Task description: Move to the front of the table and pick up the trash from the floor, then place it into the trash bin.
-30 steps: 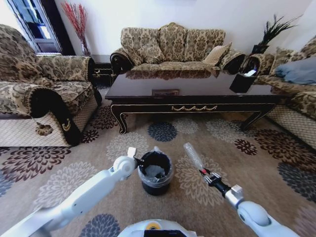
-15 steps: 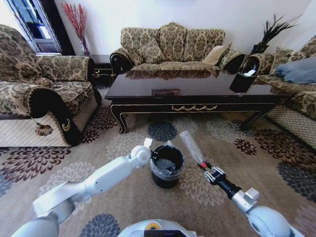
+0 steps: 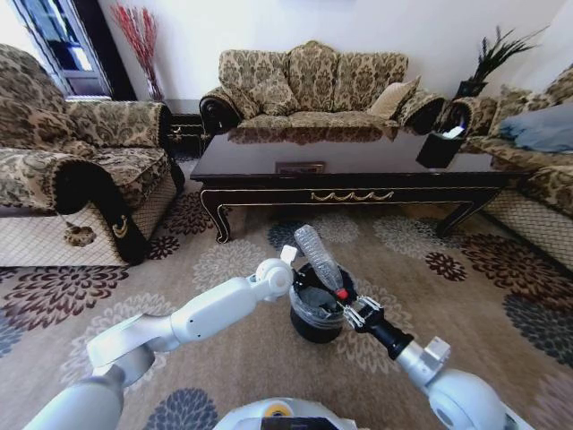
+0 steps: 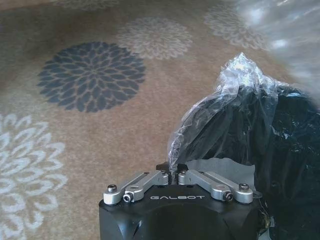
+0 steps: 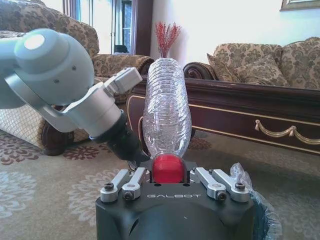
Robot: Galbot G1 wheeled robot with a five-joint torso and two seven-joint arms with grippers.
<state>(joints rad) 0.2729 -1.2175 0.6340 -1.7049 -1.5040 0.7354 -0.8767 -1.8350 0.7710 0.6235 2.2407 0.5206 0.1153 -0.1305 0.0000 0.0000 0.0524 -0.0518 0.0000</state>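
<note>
The room is bright. Daylight comes in from the window [image 3: 55, 40] at the far left, and it looks washed out and white there. The wall [image 3: 403, 22] glows pale. The dark table [image 3: 345, 152] top shines like a mirror and shows the sofa [image 3: 313, 85] in it. Small soft shadows sit under the table. The head view bends at its edges, so the side sofas curve. In the left wrist view, the bag [image 4: 225, 105] glints, and a clear blurry thing fills one corner. In the right wrist view, the bottle [image 5: 166, 112] is sharp, and the near arm [image 5: 55, 85] looks soft.
</note>
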